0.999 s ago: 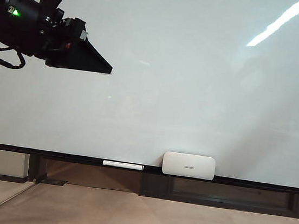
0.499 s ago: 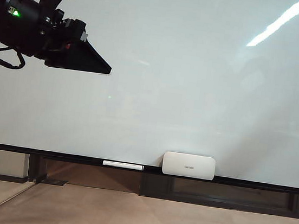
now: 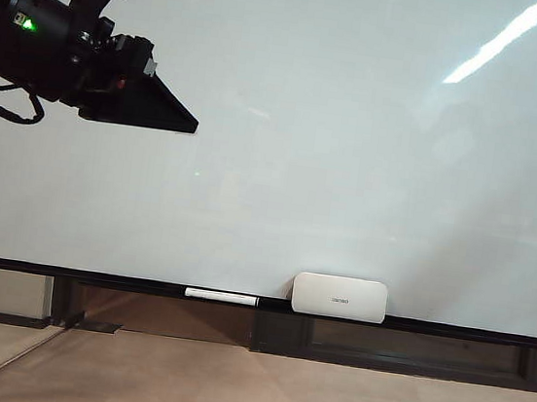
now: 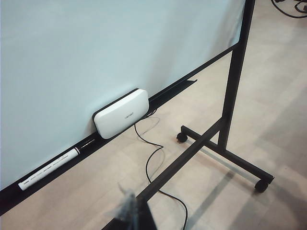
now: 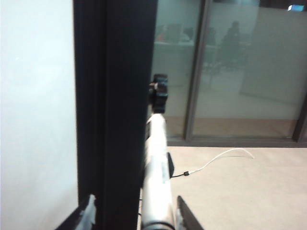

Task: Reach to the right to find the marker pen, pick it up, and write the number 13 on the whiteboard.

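My right gripper (image 5: 136, 213) is cut off at the right wrist frame edge with only blurred fingertips (image 5: 88, 211) visible beside a blurred white tube (image 5: 156, 177), my left gripper (image 4: 130, 213) shows only as a blurred, cropped tip, and print on the white box (image 3: 339, 297) is unreadable.

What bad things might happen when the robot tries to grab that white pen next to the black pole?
The right gripper is open around the marker pen, which sits closer to one finger, so closing might tip it or let it slip. The other finger is right beside the black post and might bump it. The left gripper hangs high in front of the whiteboard, out of the way.
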### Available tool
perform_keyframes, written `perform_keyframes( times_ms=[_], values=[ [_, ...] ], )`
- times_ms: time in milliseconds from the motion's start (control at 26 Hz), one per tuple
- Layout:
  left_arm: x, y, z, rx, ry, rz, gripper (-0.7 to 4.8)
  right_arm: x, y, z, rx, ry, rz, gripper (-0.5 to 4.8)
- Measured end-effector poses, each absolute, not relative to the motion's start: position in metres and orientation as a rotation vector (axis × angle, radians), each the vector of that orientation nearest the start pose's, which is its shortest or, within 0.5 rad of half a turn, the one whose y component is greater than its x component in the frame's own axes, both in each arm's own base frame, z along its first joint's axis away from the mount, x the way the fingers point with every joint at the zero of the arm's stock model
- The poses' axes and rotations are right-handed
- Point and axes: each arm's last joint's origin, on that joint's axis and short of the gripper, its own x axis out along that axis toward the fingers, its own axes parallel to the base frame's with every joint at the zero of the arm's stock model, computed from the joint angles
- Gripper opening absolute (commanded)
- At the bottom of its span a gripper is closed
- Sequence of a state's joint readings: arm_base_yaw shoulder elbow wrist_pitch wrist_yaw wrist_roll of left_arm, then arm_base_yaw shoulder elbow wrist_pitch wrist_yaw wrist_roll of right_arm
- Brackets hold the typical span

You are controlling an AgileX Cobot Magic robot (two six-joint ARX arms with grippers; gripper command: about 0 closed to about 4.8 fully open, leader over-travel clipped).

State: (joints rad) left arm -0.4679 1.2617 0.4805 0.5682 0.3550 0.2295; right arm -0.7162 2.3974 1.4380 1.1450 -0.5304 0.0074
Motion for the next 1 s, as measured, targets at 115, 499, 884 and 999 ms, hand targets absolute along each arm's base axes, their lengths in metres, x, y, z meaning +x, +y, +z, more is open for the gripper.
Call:
perform_keyframes(
  times_ms=[115,499,884,999],
  values=[
    [0.217,-0.121,0.205,0.229,0.123,-0.842,-0.06,0.383,-0.314,0.134,-0.101,-0.154,-0.201,2.20],
    [0.217,-0.121,0.205,0.230,0.123,-0.841,-0.06,0.388,-0.319,0.138,-0.109,-0.153,-0.221,2.20],
    [0.217,-0.121,0.205,0.230,0.123,-0.841,-0.06,0.396,-0.327,0.137,-0.078,-0.105,-0.223,2.16],
    [0.217,-0.121,0.205,0.230,0.123,-0.841,-0.06,0.396,-0.327,0.137,-0.075,-0.102,-0.222,1.62]
  ],
)
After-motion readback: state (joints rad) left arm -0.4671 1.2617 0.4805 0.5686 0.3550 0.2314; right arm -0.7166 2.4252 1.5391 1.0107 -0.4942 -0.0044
